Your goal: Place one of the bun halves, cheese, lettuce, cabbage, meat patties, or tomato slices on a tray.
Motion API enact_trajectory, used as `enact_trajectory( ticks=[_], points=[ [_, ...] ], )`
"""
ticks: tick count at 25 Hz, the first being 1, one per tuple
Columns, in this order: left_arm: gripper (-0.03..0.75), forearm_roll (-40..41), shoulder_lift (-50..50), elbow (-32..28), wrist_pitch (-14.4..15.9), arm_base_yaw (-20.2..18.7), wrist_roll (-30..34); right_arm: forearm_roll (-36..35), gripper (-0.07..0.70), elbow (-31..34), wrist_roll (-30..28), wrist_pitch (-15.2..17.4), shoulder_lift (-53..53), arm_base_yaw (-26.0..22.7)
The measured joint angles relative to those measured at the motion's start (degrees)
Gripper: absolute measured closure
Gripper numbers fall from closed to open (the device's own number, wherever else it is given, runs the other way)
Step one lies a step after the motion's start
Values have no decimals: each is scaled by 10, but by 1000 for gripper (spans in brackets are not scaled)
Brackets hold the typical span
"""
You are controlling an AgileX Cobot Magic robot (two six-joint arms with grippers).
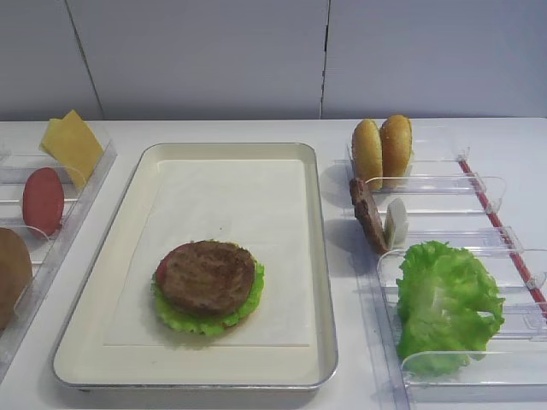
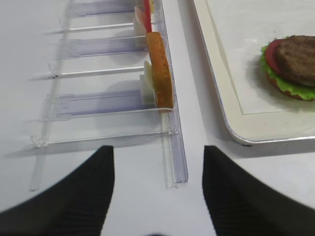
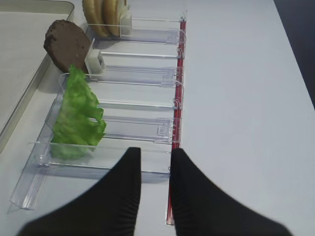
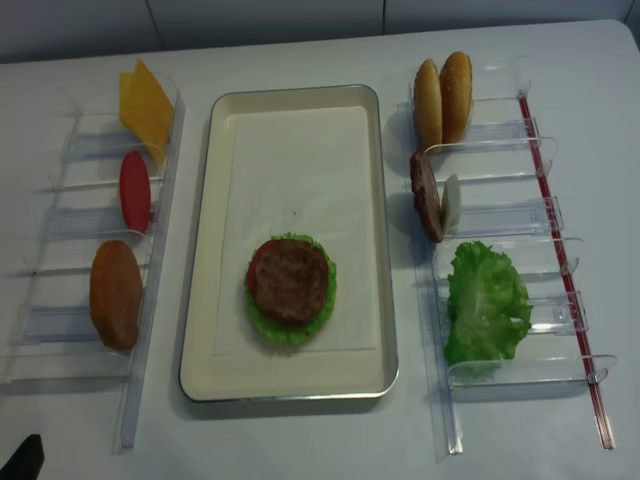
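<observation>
The silvery tray (image 1: 226, 148) lies in the middle of the table. On its paper liner sits a stack: lettuce (image 1: 184, 318), a red tomato slice (image 1: 161, 272) and a meat patty (image 1: 208, 275) on top. The right rack holds two bun halves (image 1: 382, 149), another patty (image 1: 367, 213) and a lettuce leaf (image 1: 444, 303). The left rack holds cheese (image 1: 73, 145), a tomato slice (image 1: 43, 201) and a bun half (image 1: 10, 273). My right gripper (image 3: 155, 152) hangs near the right rack's front end, narrowly open and empty. My left gripper (image 2: 158, 150) is wide open and empty before the left rack.
Both clear plastic racks (image 4: 500, 300) (image 4: 70, 250) flank the tray and have thin upright dividers. A red strip (image 3: 179, 73) runs along the right rack's outer edge. Bare white table lies right of that rack and in front of the tray.
</observation>
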State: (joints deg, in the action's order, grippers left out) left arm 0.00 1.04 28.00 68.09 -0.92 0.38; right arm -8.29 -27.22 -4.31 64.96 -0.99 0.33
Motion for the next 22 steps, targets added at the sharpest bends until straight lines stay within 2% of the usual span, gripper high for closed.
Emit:
enact_trajectory(
  ticks=[22],
  points=[
    [307,-3,0,0,0,0,0,0,608,0,0,0,0,0]
  ],
)
